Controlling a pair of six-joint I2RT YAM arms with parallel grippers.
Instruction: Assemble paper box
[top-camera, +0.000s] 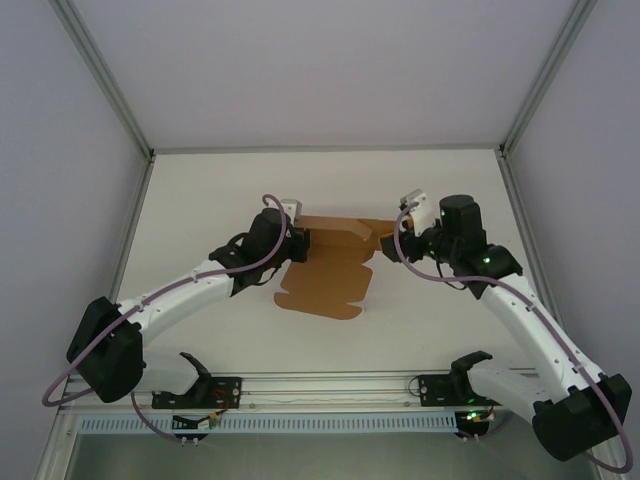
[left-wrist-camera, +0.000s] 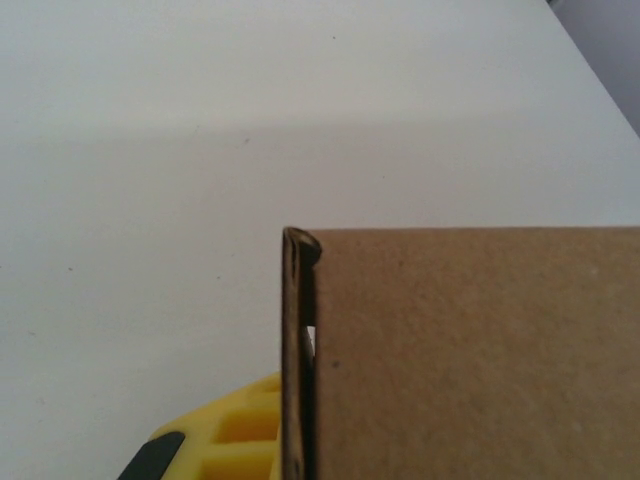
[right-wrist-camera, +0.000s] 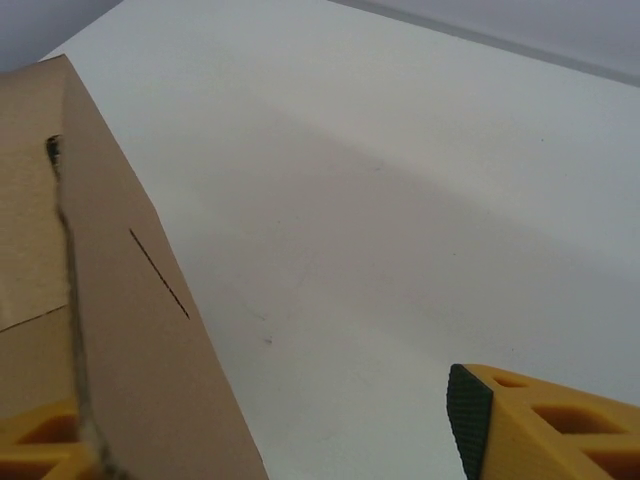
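One paper box (top-camera: 325, 285) in the middle of the white table (top-camera: 440, 320), between two grippers. Pinched tight at its left wall by the left gripper (top-camera: 300, 241). Straddled at its right wall by the right gripper (top-camera: 386, 246), spread wide, one yellow finger (right-wrist-camera: 545, 430) well clear. Plain brown cardboard, matte, with a flat flap and a slit.

Behind the cardboard box (top-camera: 325, 285) the table (top-camera: 330, 185) lies bare to the back wall, wide room for any reach. The left gripper (top-camera: 300, 243) and right gripper (top-camera: 386, 246) close off the box's two ends, their arms slanting across both near corners. Between the box's flat flap and the front rail (top-camera: 330, 380) runs a bare strip. In the right wrist view, open table shows between the box wall and one finger (right-wrist-camera: 540, 425)
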